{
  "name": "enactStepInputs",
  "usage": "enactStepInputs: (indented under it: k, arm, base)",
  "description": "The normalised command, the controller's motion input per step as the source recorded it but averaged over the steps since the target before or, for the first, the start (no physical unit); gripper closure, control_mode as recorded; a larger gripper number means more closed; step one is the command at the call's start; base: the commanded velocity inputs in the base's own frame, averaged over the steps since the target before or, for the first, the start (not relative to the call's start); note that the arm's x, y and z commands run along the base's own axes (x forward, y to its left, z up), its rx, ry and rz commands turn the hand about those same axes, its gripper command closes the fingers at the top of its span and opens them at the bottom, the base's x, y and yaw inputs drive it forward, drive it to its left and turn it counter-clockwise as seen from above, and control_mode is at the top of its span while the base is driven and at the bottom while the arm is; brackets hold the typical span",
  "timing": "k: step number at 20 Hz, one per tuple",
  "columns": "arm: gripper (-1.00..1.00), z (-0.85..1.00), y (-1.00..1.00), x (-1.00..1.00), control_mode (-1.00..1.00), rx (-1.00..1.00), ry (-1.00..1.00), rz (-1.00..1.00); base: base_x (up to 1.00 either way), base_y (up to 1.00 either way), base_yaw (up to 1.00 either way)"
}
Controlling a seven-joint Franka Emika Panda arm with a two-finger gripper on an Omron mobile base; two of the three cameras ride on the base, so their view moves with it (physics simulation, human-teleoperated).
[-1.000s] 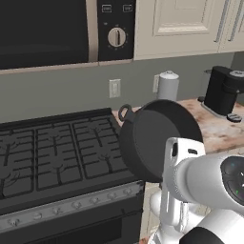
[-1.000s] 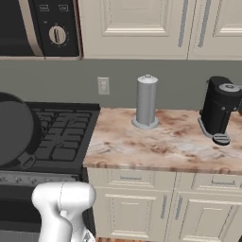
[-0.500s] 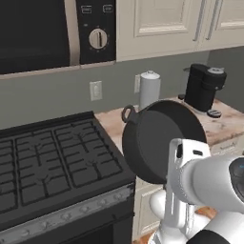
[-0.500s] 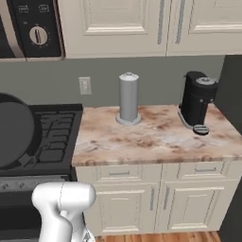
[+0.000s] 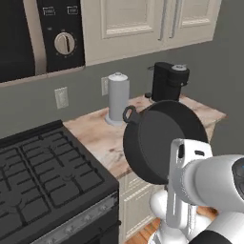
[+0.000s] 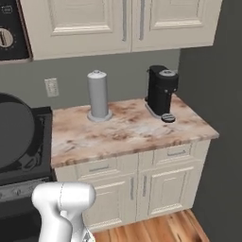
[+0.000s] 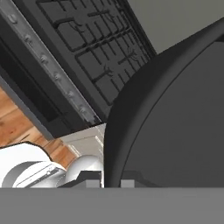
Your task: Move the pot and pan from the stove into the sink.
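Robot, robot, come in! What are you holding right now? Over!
Gripper shut on the pot, carried tipped on its side, clear of the stove. Paper towel roll, coffee maker on counter ahead.

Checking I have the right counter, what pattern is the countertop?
Mottled beige-and-brown stone on the countertop, clearest in the right base view.

The pot (image 5: 159, 143) hangs tilted on its side, its lower rim hidden behind the robot's white arm. In the right base view the picture's left edge cuts off the pot and the stove (image 6: 43, 142).
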Motion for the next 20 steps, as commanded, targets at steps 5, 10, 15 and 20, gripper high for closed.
enactStepInputs:
  k: [5, 10, 15, 20]
  arm:
    - [1.00, 0.00, 0.00, 0.00, 1.00, 0.00, 0.00, 0.00]
    - [1.00, 0.00, 0.00, 0.00, 1.00, 0.00, 0.00, 0.00]
    - [1.00, 0.00, 0.00, 0.00, 1.00, 0.00, 0.00, 0.00]
    - [1.00, 0.00, 0.00, 0.00, 1.00, 0.00, 0.00, 0.00]
  base:
    - [-0.05, -0.13, -0.40]
    - [-0.05, -0.14, -0.40]
    - [-0.08, -0.15, -0.38]
    - [-0.12, -0.23, -0.33]
